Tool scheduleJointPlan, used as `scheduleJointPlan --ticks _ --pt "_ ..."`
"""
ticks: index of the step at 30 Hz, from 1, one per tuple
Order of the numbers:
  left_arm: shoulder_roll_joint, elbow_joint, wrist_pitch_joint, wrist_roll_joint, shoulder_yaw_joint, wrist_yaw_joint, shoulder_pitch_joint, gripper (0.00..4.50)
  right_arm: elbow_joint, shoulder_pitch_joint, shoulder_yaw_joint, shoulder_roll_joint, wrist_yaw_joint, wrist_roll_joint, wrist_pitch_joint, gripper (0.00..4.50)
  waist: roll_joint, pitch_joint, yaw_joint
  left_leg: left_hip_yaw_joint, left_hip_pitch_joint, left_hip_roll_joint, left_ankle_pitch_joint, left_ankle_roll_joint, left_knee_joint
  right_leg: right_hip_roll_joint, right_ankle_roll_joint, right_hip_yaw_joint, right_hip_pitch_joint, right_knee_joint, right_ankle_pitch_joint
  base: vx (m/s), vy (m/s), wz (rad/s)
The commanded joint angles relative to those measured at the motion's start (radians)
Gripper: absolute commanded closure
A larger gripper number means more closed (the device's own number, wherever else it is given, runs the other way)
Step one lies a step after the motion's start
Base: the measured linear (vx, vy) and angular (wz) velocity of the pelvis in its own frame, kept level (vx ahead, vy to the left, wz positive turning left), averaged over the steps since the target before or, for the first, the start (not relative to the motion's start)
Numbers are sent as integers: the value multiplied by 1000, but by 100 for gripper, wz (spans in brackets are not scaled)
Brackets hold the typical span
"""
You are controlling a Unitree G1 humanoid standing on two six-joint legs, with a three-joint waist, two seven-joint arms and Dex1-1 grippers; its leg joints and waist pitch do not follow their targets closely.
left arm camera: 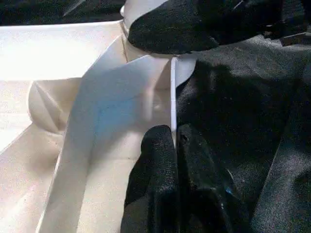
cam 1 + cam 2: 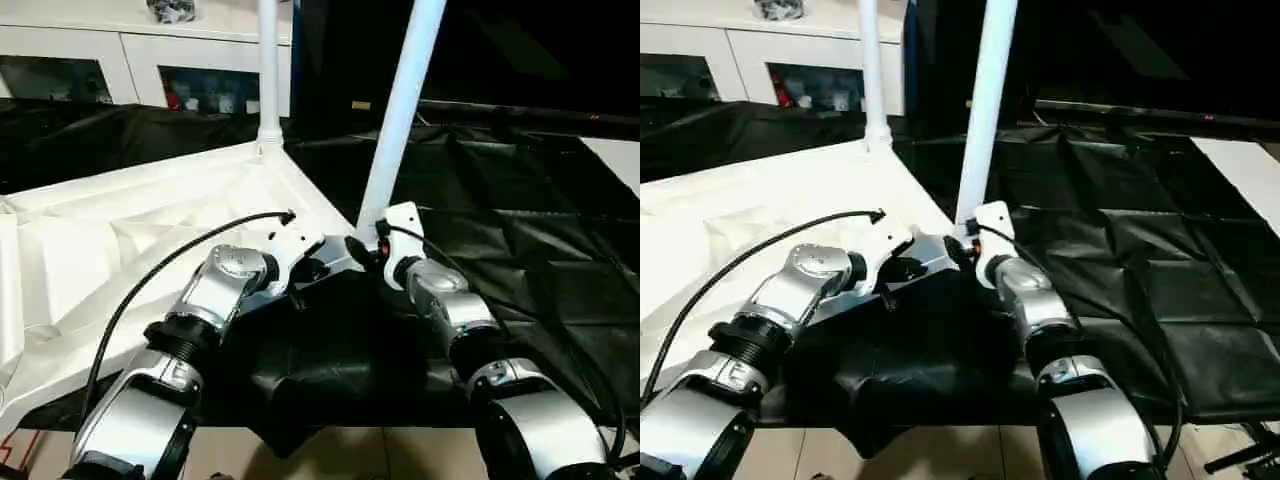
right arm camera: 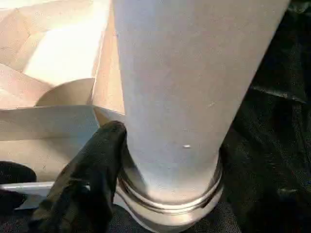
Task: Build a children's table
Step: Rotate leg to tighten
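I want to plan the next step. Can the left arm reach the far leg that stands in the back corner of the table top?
Probably yes, with a stretch. The far leg stands past the open ribbed top; nothing blocks it. But the left pincer is shut on the top's rim near the near leg.

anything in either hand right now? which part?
Left hand pinches the thin edge wall of the table top near the corner. Right hand grips the leaning leg at its base, by the socket.
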Motion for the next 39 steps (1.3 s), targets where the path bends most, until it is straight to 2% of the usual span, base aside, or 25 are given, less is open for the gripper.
scheduleJointPlan --ticks 1,3,6,7,8,11,13,15,21,26,29,34,39 --pt "-28 -28 -43 -16 -54 -61 9 450 28 -3 32 30 64 -6 13 94 14 -58 1 -10 14 6 -404 -22 -74 -33 -160 18 28 -85 -404 0 0 0" --pt "-4 -43 -59 -23 -57 -97 21 450 25 -4 42 2 86 -19 -10 71 14 -61 3 -8 11 7 -372 -18 -74 -32 -180 21 32 -77 -338 0 0 0" --pt "44 -78 -86 -46 -63 -190 47 450 -9 16 69 -56 199 -39 -47 61 13 -65 7 -5 8 9 -318 -3 -71 -34 -210 21 38 -66 -249 0 0 0" --pt "51 -84 -93 -49 -64 -206 51 450 -16 20 74 -65 221 -41 -52 61 13 -64 7 -2 6 9 -300 8 -70 -31 -220 22 40 -63 -210 0 0 0" --pt "79 -101 -111 -63 -64 -263 63 450 -69 51 102 -107 338 -38 -71 61 11 -67 9 0 6 9 -265 24 -67 -29 -234 21 46 -56 -154 0 0 0" --pt "108 -113 -118 -78 -59 -322 71 450 -137 89 118 -151 483 -10 -74 61 10 -66 16 4 7 11 -231 53 -64 -29 -252 23 47 -49 -99 0 0 0" --pt "123 -114 -134 -85 -58 -351 72 450 -182 111 126 -178 572 15 -55 61 10 -66 21 5 10 12 -234 59 -64 -29 -261 23 47 -49 -101 0 0 0" --pt "137 -106 -152 -90 -56 -375 70 450 -220 131 134 -205 659 39 -29 61 11 -62 29 7 14 16 -261 50 -67 -29 -259 23 45 -53 -147 0 0 0" --pt "164 -114 -153 -111 -56 -438 72 450 -287 164 139 -232 783 85 26 122 12 -58 39 6 16 18 -307 13 -72 -33 -234 24 38 -61 -246 0 0 0" --pt "167 -107 -157 -116 -51 -465 72 450 -346 190 150 -240 833 98 81 162 12 -60 47 6 15 17 -279 11 -70 -33 -231 25 39 -58 -222 0 0 0" --pt "167 -107 -155 -118 -52 -465 72 450 -355 197 152 -239 836 100 90 187 12 -60 51 6 15 17 -276 8 -71 -33 -231 24 39 -57 -217 0 0 0" --pt "146 -89 -148 -108 -38 -406 66 450 -369 211 146 -220 809 106 117 194 10 -59 53 6 15 16 -281 4 -71 -34 -225 25 38 -59 -233 0 0 0" --pt "98 -56 -133 -89 -16 -294 43 450 -321 204 113 -162 642 79 109 194 6 -56 46 1 16 12 -318 -15 -75 -38 -186 26 35 -71 -337 0 0 0"
